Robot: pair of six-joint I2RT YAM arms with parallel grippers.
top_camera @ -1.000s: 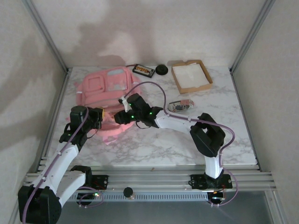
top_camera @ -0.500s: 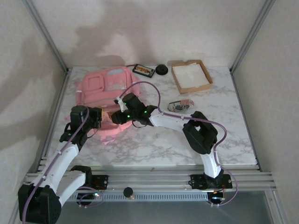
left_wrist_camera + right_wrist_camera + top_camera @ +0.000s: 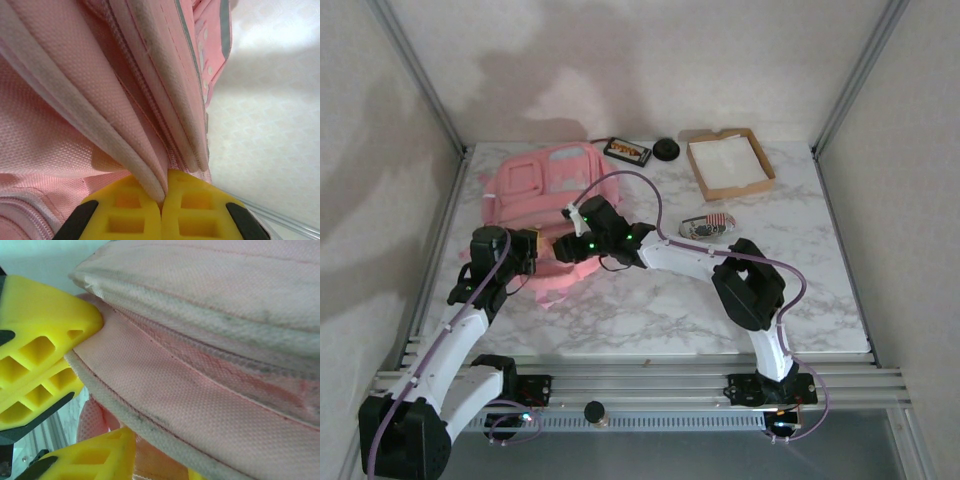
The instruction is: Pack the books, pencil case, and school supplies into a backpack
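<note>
Left wrist view: the left gripper (image 3: 162,197) is pinched tight on a fold of the backpack (image 3: 100,90), which rises just ahead of its fingers. Alongside, the right gripper (image 3: 112,382) is closing on the backpack's edge, fabric lying between its jaws. Beyond both, past the backpack's far end, a dark book (image 3: 627,151) lies on the table (image 3: 650,310).

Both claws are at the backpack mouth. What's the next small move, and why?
Probably close the right claw firmly on the flap of the backpack lying between its jaws. The left claw is shut on another seam edge, and the dark book lies outside, beyond the backpack; a second grip would let the mouth be spread.
</note>
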